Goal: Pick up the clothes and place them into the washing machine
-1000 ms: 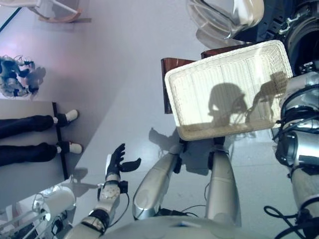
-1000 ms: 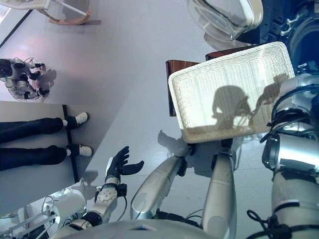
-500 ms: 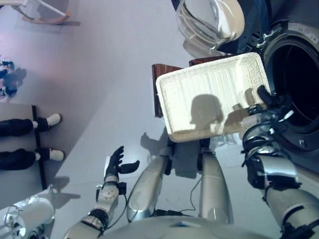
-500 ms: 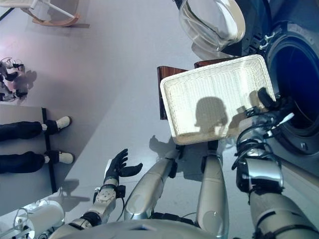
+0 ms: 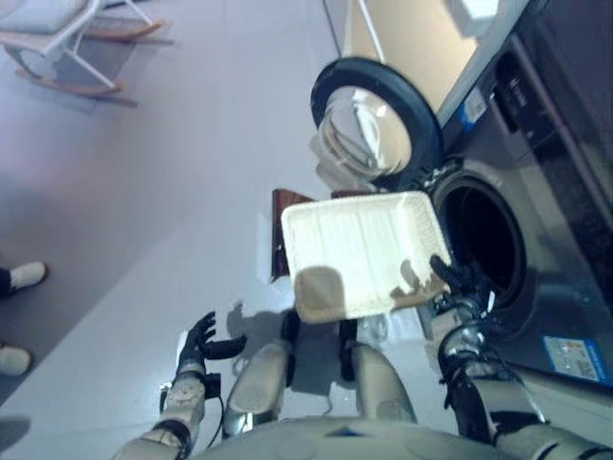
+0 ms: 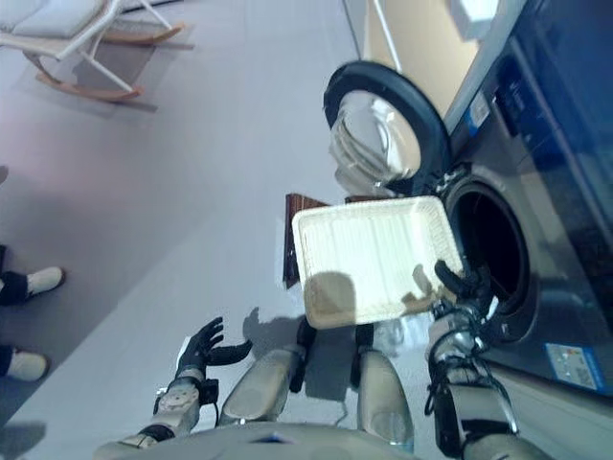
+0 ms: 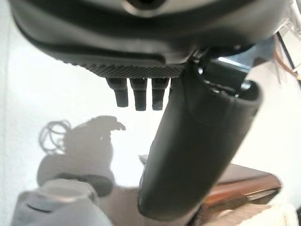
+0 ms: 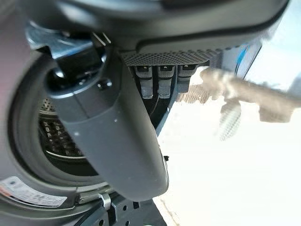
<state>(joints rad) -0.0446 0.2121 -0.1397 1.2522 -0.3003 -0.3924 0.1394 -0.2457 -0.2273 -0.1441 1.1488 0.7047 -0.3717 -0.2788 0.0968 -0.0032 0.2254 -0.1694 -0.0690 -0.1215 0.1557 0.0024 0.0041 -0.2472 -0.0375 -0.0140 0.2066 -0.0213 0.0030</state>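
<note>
The white wicker basket [image 5: 364,254] holds no clothes that I can see and rests on the dark brown box [image 5: 279,245] in front of the washing machine. The machine's round opening [image 5: 484,249] is dark, and its door [image 5: 378,125] stands open behind the basket. My right hand [image 5: 452,284] is open beside the basket's right corner, at the mouth of the machine. In the right wrist view its thumb [image 8: 113,127] holds nothing, with the drum [image 8: 61,136] behind it. My left hand [image 5: 196,340] is open and empty, low at the left over the floor.
A rocking chair [image 5: 67,38] stands at the far left. A person's shoes [image 6: 38,281] show at the left edge. The grey floor [image 5: 172,192] lies between them and the basket. The machine's front panel [image 5: 565,192] is on the right.
The camera has swung up and toward the washing machine, so the whole picture has shifted. My right hand has come to the basket's right corner by the opening. My left hand is unchanged.
</note>
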